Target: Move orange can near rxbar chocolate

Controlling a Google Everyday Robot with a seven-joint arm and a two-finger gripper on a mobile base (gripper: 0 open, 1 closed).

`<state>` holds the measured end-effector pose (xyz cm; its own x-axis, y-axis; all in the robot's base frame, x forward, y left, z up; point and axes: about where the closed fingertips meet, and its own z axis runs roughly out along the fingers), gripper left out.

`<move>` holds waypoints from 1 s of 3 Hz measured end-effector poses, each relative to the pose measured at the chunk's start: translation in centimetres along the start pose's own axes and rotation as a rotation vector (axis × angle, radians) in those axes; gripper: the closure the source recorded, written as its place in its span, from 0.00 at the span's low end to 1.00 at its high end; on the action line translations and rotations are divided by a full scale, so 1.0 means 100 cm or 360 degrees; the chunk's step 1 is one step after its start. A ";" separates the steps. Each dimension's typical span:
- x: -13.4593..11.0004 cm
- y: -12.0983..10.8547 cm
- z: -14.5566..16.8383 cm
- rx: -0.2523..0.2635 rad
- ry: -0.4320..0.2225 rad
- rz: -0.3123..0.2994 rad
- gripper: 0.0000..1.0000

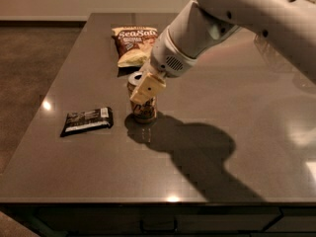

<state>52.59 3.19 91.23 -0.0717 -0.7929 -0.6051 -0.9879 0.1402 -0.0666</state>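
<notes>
Gripper sits left of table centre, on the end of the white arm, which comes in from the upper right. It's letting go of the orange can. One cream finger pad lies flat against the near-right side of the can's upper half; the other finger is hidden behind the can.

Can is upright, silver top visible just left of the wrist, dark lettering on the lower side. Its base is at the table surface or a hair above it, can't tell which. Its shadow joins the arm's shadow, which runs to the right and toward the near edge.

Rxbar chocolate lies flat to the left of the can and a little nearer the front edge, black wrapper with a white patch at its right end. Near the can, not touching, with a strip of bare table between them.

"Sea Salt" chip bag lies flat on the far side, behind the can and apart from it.
</notes>
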 end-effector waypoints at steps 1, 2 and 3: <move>-0.005 0.006 0.005 -0.0027 -0.0018 -0.0030 0.36; -0.012 0.012 0.008 -0.0060 -0.0059 -0.0055 0.12; -0.015 0.015 0.009 -0.0099 -0.0107 -0.0062 0.00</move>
<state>51.31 5.14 91.33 -0.0257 -0.7551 -0.6551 -0.9965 0.0714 -0.0432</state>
